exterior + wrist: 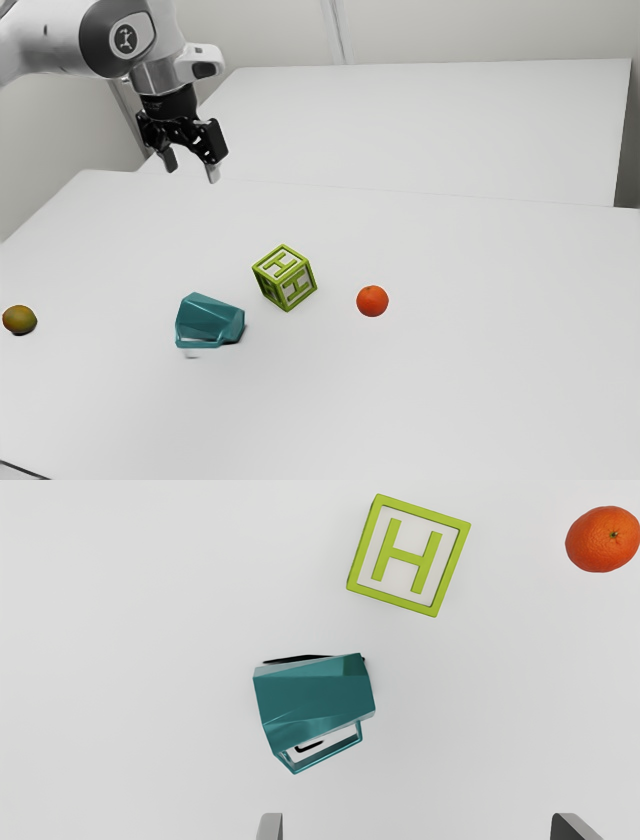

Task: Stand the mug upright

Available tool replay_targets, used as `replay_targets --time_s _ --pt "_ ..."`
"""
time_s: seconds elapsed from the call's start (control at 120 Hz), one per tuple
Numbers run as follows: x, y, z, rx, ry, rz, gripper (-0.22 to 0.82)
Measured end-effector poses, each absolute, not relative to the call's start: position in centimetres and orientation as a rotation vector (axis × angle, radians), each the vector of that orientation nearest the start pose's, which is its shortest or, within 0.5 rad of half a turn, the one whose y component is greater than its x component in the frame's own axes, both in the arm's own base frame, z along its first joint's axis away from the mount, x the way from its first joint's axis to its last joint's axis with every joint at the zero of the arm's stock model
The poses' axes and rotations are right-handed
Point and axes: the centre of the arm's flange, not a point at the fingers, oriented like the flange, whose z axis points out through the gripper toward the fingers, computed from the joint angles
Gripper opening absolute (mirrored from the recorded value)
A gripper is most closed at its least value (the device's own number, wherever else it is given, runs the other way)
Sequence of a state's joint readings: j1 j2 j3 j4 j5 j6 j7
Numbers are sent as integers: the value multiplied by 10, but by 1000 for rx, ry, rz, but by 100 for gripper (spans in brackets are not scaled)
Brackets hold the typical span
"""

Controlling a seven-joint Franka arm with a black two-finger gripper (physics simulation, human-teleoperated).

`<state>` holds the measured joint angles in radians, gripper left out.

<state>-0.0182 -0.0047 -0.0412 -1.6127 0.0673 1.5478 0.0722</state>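
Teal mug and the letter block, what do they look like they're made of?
The mug looks like glazed ceramic or glossy plastic: its flat facets catch pale, shiny reflections. The block seems painted wood or plastic, fairly matte: its green frame and H show even color, without visible grain or bright highlights.

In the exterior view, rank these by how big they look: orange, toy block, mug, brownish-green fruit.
1. The mug and the toy block: too alike to rank.
2. The orange and the brownish-green fruit: both clearly smaller, and too alike to rank.
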Motion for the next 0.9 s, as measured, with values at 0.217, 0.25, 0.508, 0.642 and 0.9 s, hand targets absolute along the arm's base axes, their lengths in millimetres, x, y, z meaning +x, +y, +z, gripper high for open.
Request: replay_targets --time_s 0.217,0.25,0.508,0.642,0.9 --pt "552 -20 602 -3068 185 103 58" --pt "555 -19 599 -3069 183 108 58" --pt "573 15 582 -3125 96 148 58" --pt "574 53 573 -3176 1 171 58" --pt "566 102 547 -3282 -115 229 58"
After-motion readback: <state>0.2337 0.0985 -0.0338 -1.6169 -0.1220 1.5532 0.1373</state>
